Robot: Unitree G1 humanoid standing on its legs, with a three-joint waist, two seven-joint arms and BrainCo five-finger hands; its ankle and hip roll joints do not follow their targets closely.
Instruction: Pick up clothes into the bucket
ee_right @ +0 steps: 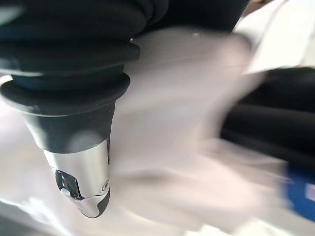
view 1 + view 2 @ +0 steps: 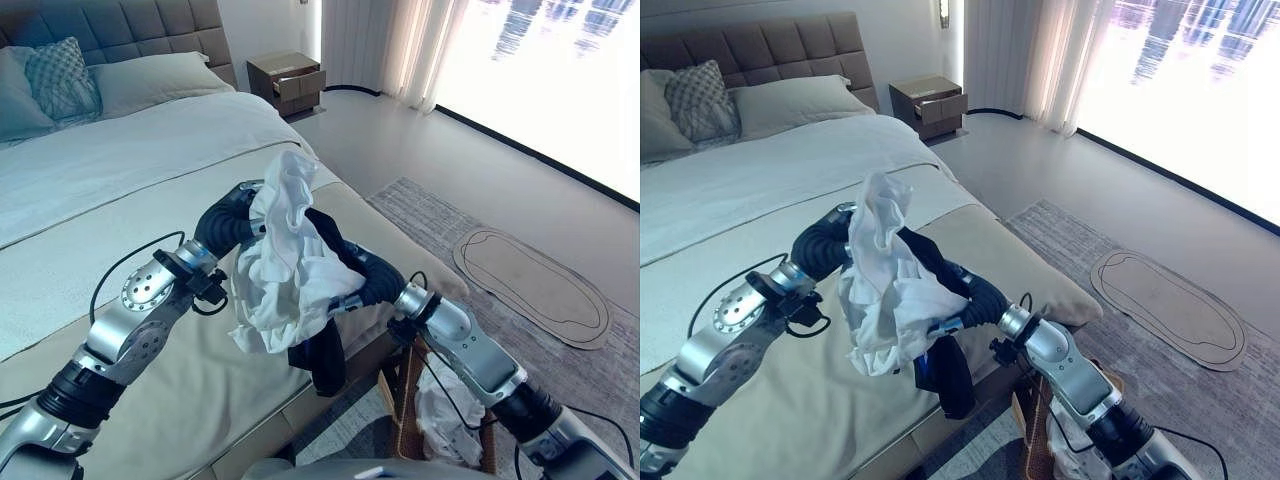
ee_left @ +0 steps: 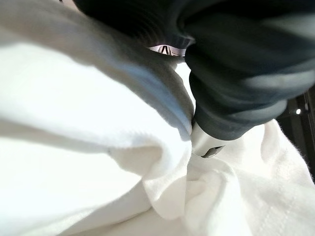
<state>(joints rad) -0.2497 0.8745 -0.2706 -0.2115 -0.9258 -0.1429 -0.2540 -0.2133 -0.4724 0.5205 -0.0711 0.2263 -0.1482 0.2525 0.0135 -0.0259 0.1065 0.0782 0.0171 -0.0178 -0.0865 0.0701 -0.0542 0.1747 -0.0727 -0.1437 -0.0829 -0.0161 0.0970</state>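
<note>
A bundle of white clothes (image 2: 285,262) is held up in the air between the two hands, above the near edge of the bed (image 2: 120,180). The bundle hangs with its long axis close to vertical: one crumpled end points up and a little away from the robot, and the wider, loose end hangs down toward the bed edge. A dark garment (image 2: 318,352) hangs together with it, behind and below the white cloth, and its lowest end reaches lower than the white one.

The left hand (image 2: 232,222) presses against the upper left side of the bundle, and the right hand (image 2: 372,283) is against its right side, lower down. In both eye views the fingers are buried in the cloth. The left wrist view shows the dark cover, one silver finger (image 3: 204,142) and white folds all around it; the right wrist view shows one finger (image 1: 86,182) beside blurred white cloth. Whether the fingers curl around the cloth, I cannot tell for either hand.

The bucket (image 2: 405,395) is a woven basket on the floor, below the right forearm and just beside the bed. Some white cloth (image 2: 440,420) already lies in it.

Further away there are pillows (image 2: 150,80) at the headboard, a nightstand (image 2: 287,82) near the curtain (image 2: 400,45), and an oval mat (image 2: 530,285) on the grey rug (image 2: 590,370).
</note>
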